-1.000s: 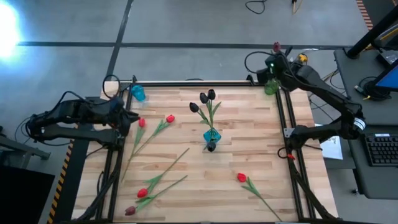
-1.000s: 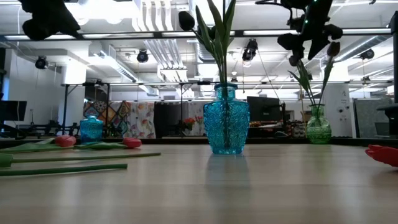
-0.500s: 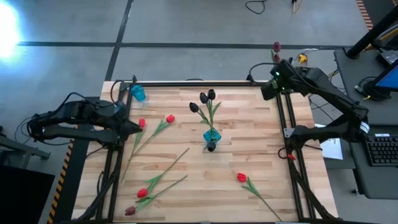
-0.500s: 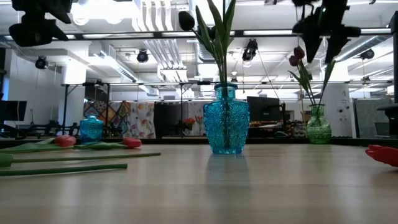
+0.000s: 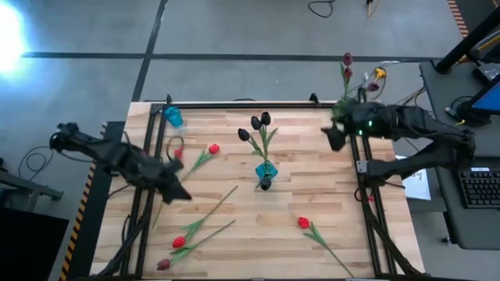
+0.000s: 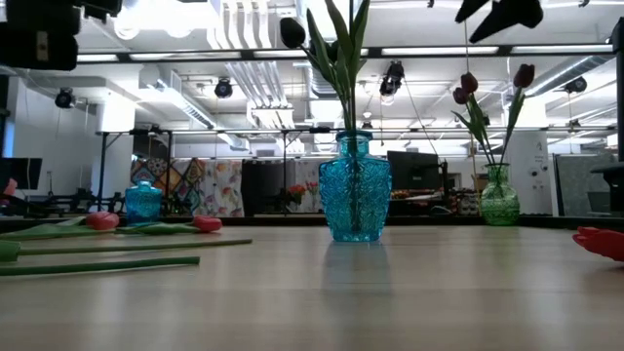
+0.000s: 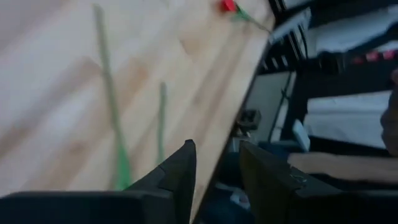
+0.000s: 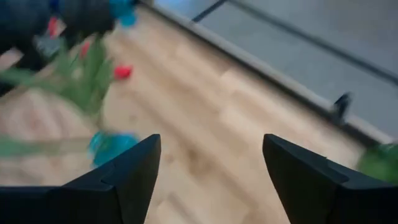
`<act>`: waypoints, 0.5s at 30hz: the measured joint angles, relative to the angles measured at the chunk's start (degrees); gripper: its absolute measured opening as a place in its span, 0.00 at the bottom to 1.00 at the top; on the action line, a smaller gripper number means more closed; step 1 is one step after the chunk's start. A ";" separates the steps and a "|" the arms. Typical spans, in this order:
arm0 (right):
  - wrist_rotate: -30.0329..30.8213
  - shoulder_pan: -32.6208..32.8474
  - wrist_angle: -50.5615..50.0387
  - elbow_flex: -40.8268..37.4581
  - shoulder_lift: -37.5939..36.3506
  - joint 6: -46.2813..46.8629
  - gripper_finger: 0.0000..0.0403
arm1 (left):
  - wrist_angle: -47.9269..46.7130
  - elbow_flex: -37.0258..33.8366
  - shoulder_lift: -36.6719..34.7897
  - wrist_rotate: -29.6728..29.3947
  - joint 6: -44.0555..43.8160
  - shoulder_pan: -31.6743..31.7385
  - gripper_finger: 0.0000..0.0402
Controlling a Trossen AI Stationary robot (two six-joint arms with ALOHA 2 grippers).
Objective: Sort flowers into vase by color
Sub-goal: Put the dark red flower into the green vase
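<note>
Several red tulips (image 5: 213,148) lie flat on the wooden table, and one maroon tulip (image 5: 162,264) lies near the front left corner. Black tulips (image 5: 260,122) stand in the large blue vase (image 5: 266,170) at the centre. Three maroon tulips (image 6: 525,75) stand in the green vase (image 6: 499,195) at the far right corner. My left gripper (image 5: 181,193) is open and hovers over the left half of the table, above green stems (image 7: 118,155). My right gripper (image 5: 328,139) is wide open and raised by the right edge, just in front of the green vase.
A small blue vase (image 5: 173,117) stands at the far left corner. One red tulip (image 5: 303,222) lies alone at the near right. Black frame rails run along the left and right table edges. Bare wood lies between the large vase and the right rail.
My left arm has swung from the far left edge toward the near side and the table's centre, over the tulip stems. My right gripper has risen from the green vase and moved toward the near edge and left. The maroon tulip it was at now stands free in that vase.
</note>
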 joint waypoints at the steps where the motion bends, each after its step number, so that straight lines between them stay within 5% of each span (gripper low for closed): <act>1: -0.07 2.21 -1.69 -0.01 0.03 1.48 0.67 | 2.17 -0.51 1.41 -0.52 -1.48 -2.40 0.27; 9: 0.05 16.29 -11.17 -0.16 1.04 15.78 0.60 | 8.19 0.81 15.93 -6.91 -10.74 -24.18 0.22; 15: 0.08 20.44 -12.91 -0.17 2.28 25.68 0.58 | 8.32 4.41 26.64 -13.66 -18.87 -33.83 0.22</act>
